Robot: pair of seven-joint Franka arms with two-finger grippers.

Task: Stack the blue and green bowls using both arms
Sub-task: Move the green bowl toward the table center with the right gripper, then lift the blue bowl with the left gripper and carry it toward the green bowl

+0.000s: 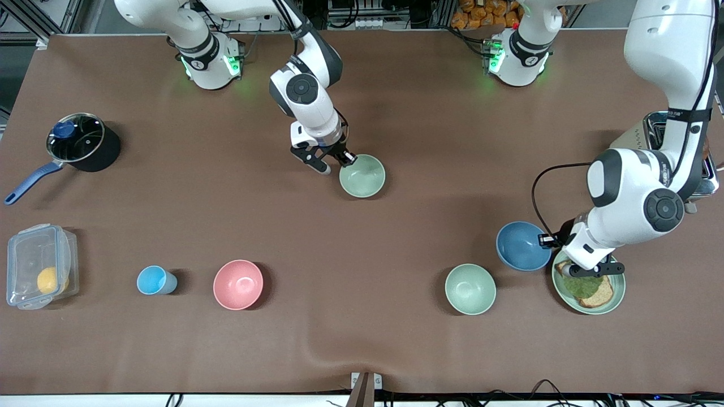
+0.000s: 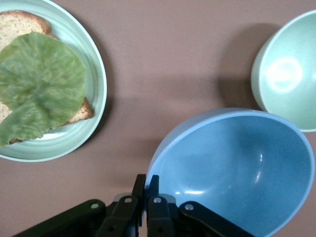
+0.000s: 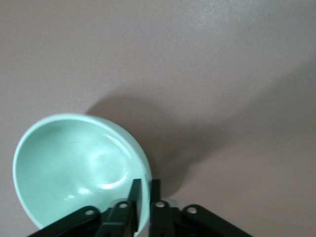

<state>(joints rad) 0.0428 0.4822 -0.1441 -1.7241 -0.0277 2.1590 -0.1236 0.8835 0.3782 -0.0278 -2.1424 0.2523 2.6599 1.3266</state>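
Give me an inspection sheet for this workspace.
Surface: brown table, cover rippled at the near edge.
Job's things: blue bowl tilted, beside the plate; green bowl mid-table.
Clutter: mint bowl, pink bowl, cup, lidded pot, plastic container; bread and lettuce on the plate.
Grippers: left gripper shut on blue bowl's rim; right gripper at green bowl's rim.
Cables: black cable looping at the left wrist.
Surroundings: orange packets by the left arm's base.
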